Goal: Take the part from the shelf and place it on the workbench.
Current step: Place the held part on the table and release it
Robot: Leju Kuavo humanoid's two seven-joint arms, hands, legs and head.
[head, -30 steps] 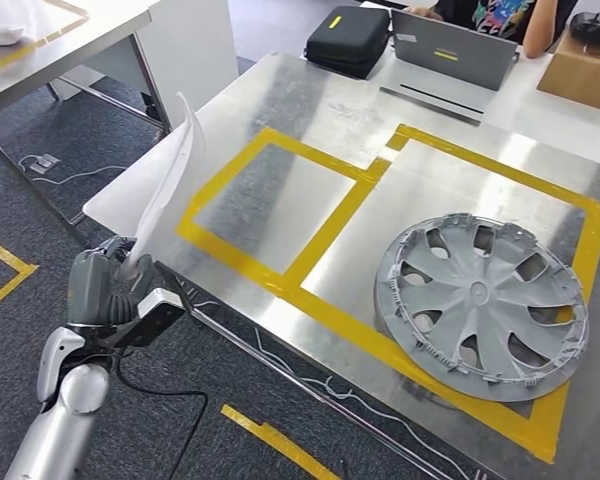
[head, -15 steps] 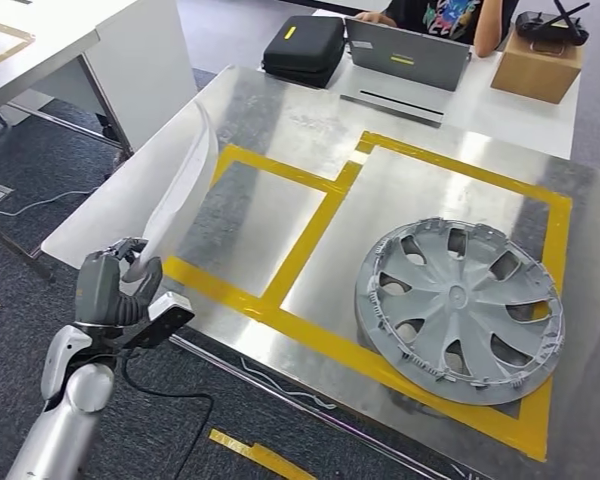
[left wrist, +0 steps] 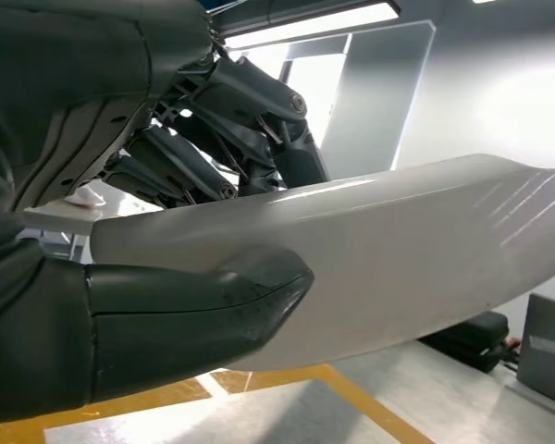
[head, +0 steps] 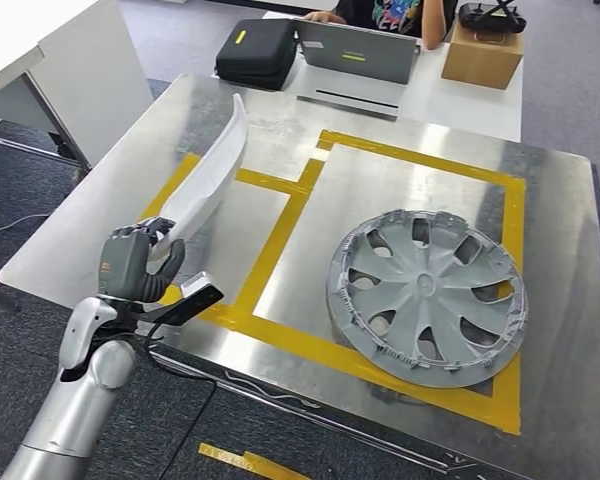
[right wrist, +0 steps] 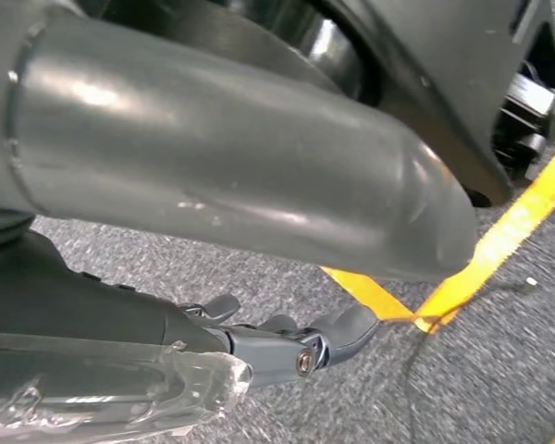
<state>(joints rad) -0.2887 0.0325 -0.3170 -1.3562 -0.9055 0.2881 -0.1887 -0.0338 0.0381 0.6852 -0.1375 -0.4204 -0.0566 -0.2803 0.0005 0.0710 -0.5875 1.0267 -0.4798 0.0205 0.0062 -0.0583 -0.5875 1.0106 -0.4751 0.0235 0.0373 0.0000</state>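
My left hand (head: 135,262) grips the lower end of a long, curved white part (head: 206,185). The part rises at a slant over the left yellow-taped square (head: 246,222) of the metal workbench (head: 433,165). In the left wrist view the thick thumb (left wrist: 191,310) presses the white part (left wrist: 400,250) from one side and the dark fingers (left wrist: 212,139) wrap it from the other. My right hand (right wrist: 296,342) hangs low over grey carpet, its fingers stretched out with nothing in them.
A grey wheel cover (head: 425,295) lies in the right taped square. Behind the bench are a black case (head: 255,52), a laptop (head: 357,50), a cardboard box (head: 482,55) and a seated person (head: 391,12). A white table (head: 63,60) stands at the left.
The whole view has shifted: the bench now lies closer and more centred. My left hand with the white part has come from beside the bench edge to over its left taped square.
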